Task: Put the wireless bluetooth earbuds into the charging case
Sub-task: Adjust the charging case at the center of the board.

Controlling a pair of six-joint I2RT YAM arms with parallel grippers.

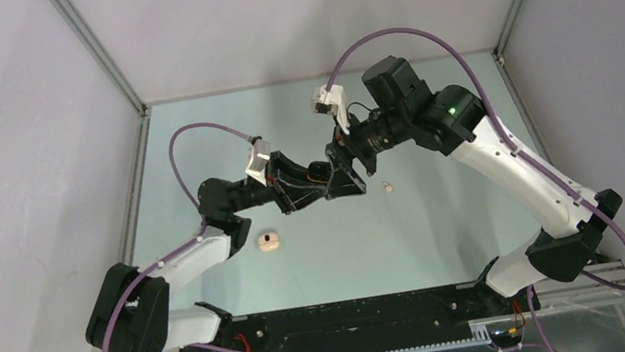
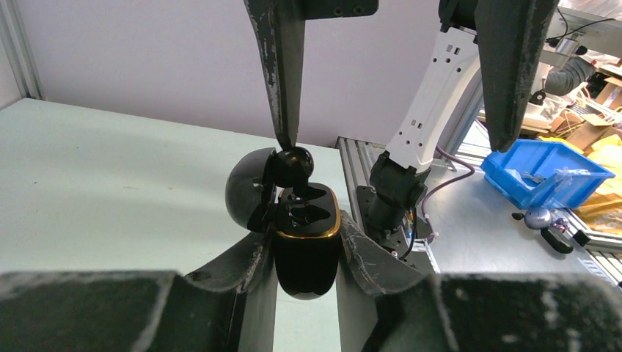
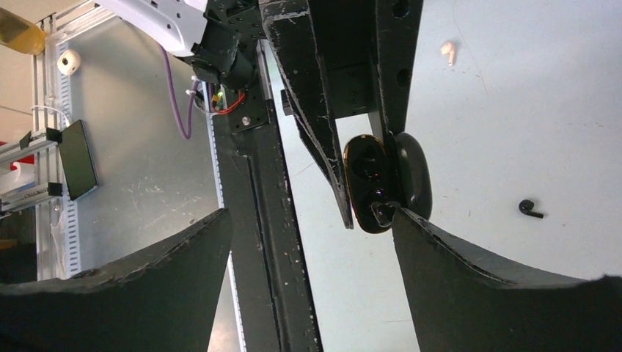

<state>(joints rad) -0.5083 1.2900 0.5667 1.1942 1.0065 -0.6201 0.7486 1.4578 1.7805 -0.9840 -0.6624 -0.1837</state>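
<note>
The black case [image 2: 306, 257] is filling the left gripper's [image 2: 304, 246] whole gap. Its lid [image 2: 246, 194], an earbud [image 2: 295, 165] and 1 finger [image 2: 282, 88] of the right gripper [image 2: 396, 145] are crowding the case's mouth. Wide room is lying between the right gripper's 2 fingers. Beneath both grippers, a cream earbud [image 3: 447, 51] and a loose black earbud [image 3: 529, 209] are dotting the table [image 3: 513, 132].

Top view: bright, even, diffuse light from above. Worktop [image 1: 445, 212] reads pale with only faint soft shadows, no glare, sharp overall.

Left wrist view: left tool [image 2: 304, 244] fingers [image 2: 227, 268] at the bottom edge are blurred, dark and grainy. Black case [image 2: 308, 253] is glossy, with small highlights and a glinting gold rim. Background is well lit and fairly sharp.

Right wrist view: worktop washed out, near white at right. Right tool [image 3: 312, 213] fingers [image 3: 513, 293] are soft-edged, dark grey-black, some scuffs visible along the edges.
</note>
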